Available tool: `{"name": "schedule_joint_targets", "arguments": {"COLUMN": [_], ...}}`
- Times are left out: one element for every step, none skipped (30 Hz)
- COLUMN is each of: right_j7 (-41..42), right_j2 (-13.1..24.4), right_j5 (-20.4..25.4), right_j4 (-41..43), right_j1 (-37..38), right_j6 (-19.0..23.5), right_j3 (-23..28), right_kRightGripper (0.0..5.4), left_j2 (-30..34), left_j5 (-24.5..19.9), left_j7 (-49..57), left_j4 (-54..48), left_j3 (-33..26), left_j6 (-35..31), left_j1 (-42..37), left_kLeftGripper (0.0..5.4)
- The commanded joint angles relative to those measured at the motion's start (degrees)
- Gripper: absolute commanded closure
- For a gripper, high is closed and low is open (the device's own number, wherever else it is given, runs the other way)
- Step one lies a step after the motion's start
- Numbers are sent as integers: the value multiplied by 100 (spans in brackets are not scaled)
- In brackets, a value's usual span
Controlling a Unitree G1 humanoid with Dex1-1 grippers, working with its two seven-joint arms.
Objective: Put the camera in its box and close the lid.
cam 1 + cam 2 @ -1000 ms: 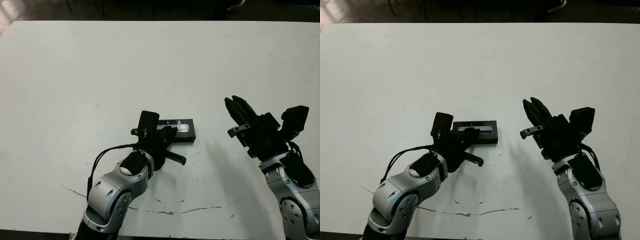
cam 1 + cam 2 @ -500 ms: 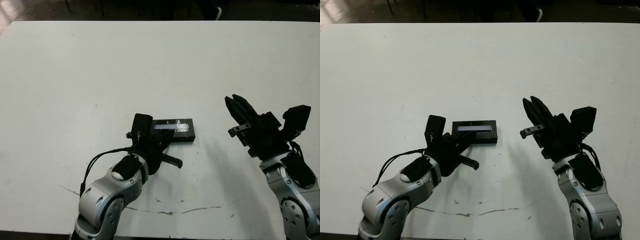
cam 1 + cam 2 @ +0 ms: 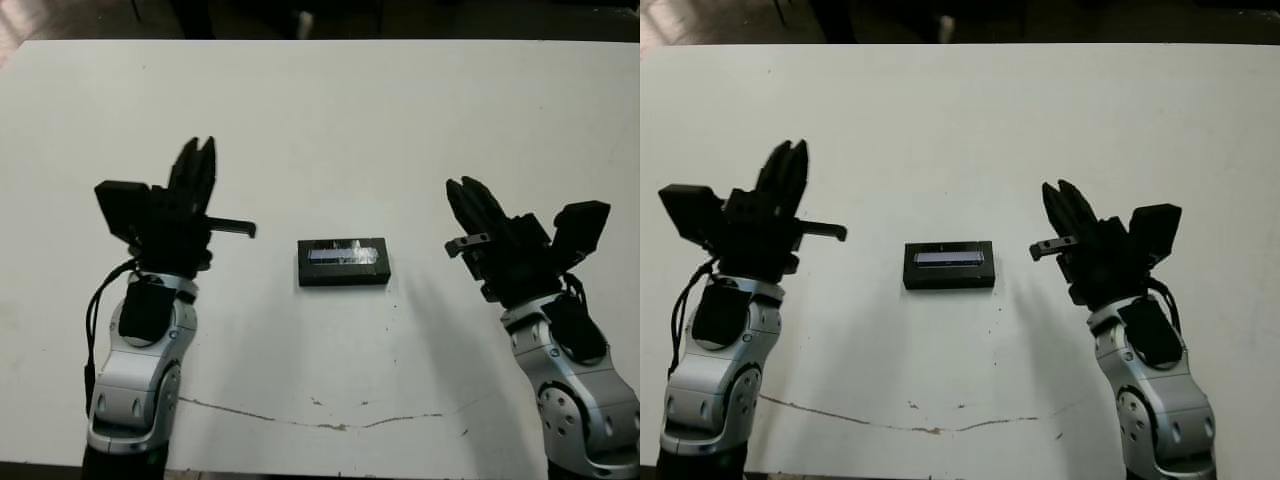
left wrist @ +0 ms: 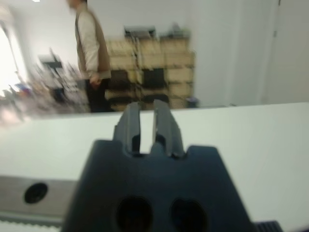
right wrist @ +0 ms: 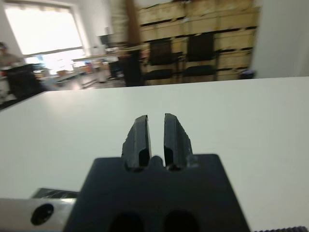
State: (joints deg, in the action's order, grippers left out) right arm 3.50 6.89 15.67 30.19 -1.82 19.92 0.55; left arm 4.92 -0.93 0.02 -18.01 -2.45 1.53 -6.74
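Left end effector (image 3: 196,160) has withdrawn, both fingers near-closed, empty like right end effector (image 3: 470,196); small black rectangular silver-striped lidded box (image 3: 342,261) looks light, rigid, slick—grip long edges.

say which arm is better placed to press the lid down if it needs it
Right, though only slightly. The lid already sits on the box, midway between both raised grippers. The right gripper leans toward it; the left gripper points up the table.

Lid (image 3: 949,259) sits closed on box (image 3: 949,277) at table (image 3: 970,120) centre, between raised left gripper (image 3: 785,172) and right gripper (image 3: 1065,208), both well apart from it.
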Motion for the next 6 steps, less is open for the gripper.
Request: {"name": "schedule_joint_targets", "arguments": {"right_j7": [-188,-200,-204,-199,-192,-175], "right_j2": [-162,-192,-216,-233,-249,-270], "right_j5": [-372,-452,-521,-573,-608,-602], "right_j4": [-362,-458,-542,-606,-656,-697], "right_j1": [-19,-43,-65,-81,-98,-115], "right_j6": [-250,-317,-372,-417,-449,-461], "right_j3": [-121,-146,-161,-166,-163,-144], "right_kRightGripper": [540,540,540,540,540,540], "left_j2": [10,-27,-61,-81,-107,-129], "left_j5": [-28,-114,-192,-248,-287,-320], "left_j7": [-37,-58,-73,-84,-76,-63], "left_j4": [481,521,549,564,570,574], "left_j3": [-112,-138,-161,-178,-191,-199], "left_j6": [371,356,331,303,278,258], "left_j1": [-11,-14,-13,-7,0,7], "left_kLeftGripper": [536,536,536,536,536,536]}}
